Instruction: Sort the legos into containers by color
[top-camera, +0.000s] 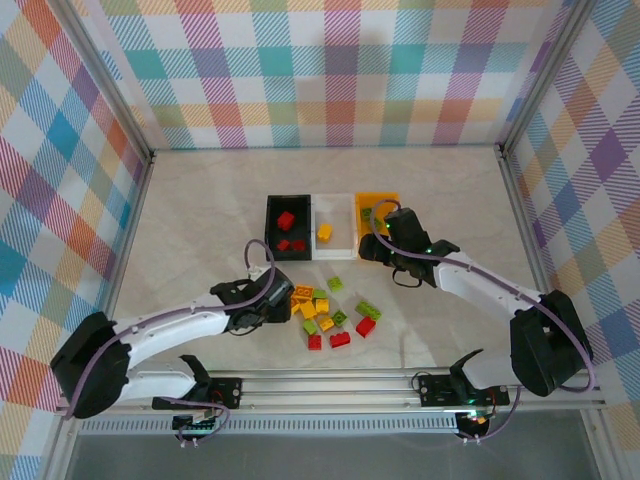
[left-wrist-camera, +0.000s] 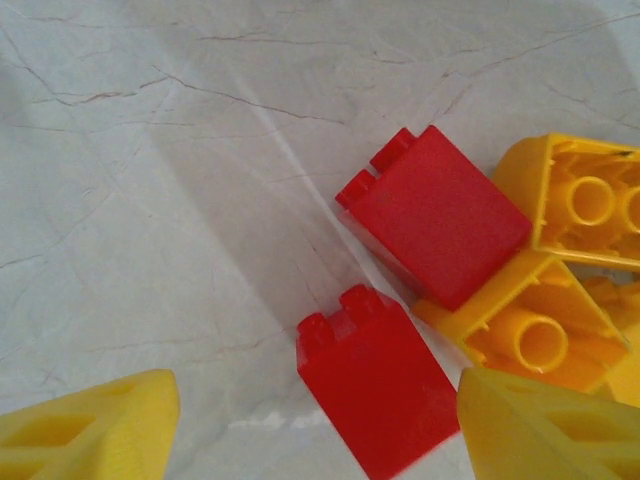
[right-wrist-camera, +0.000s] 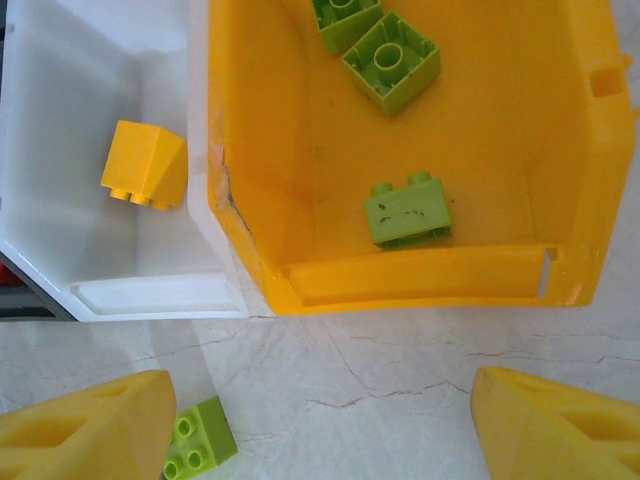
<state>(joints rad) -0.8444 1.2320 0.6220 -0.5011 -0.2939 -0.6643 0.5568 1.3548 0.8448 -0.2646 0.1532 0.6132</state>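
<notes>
The loose legos (top-camera: 335, 315), red, yellow and lime green, lie in a heap on the table before the three containers. My left gripper (top-camera: 283, 303) is at the heap's left edge. In the left wrist view it (left-wrist-camera: 320, 430) stands open around a red brick (left-wrist-camera: 375, 385). The right finger (left-wrist-camera: 545, 430) is at the brick's corner and the left finger (left-wrist-camera: 90, 430) is well apart. A second red brick (left-wrist-camera: 440, 215) leans on yellow bricks (left-wrist-camera: 545, 330). My right gripper (right-wrist-camera: 320, 430) hangs open over bare table just in front of the orange bin (right-wrist-camera: 420, 275), which holds three green bricks (right-wrist-camera: 405, 210).
The black bin (top-camera: 270, 228) holds red bricks (top-camera: 288, 220). The white bin (right-wrist-camera: 60, 150) holds one yellow brick (right-wrist-camera: 145, 165). A lone green brick (right-wrist-camera: 200, 440) lies beside my right gripper's left finger. Metal frame rails and checkered walls surround the table.
</notes>
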